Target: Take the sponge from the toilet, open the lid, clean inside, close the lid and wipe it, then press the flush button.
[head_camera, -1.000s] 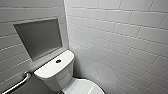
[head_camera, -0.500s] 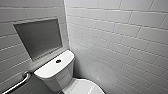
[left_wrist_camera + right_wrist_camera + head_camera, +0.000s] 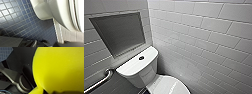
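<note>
The white toilet (image 3: 137, 68) stands in the corner, its tank top carrying the dark round flush button (image 3: 141, 58). Below the tank the white lid (image 3: 169, 85) lies down over the bowl. The bright yellow sponge (image 3: 58, 69) looms large in the right wrist view, and my right gripper (image 3: 52, 92) is shut on it. In the left wrist view, my left gripper (image 3: 36, 43) is open and empty, low beside the toilet's white bowl (image 3: 60, 12) over the floor.
A metal grab bar (image 3: 101, 80) runs along the wall left of the tank. A grey recessed panel (image 3: 119, 32) sits above it. White tiled wall (image 3: 204, 37) closes in on the right. The floor (image 3: 18, 18) is dark blue mosaic tile.
</note>
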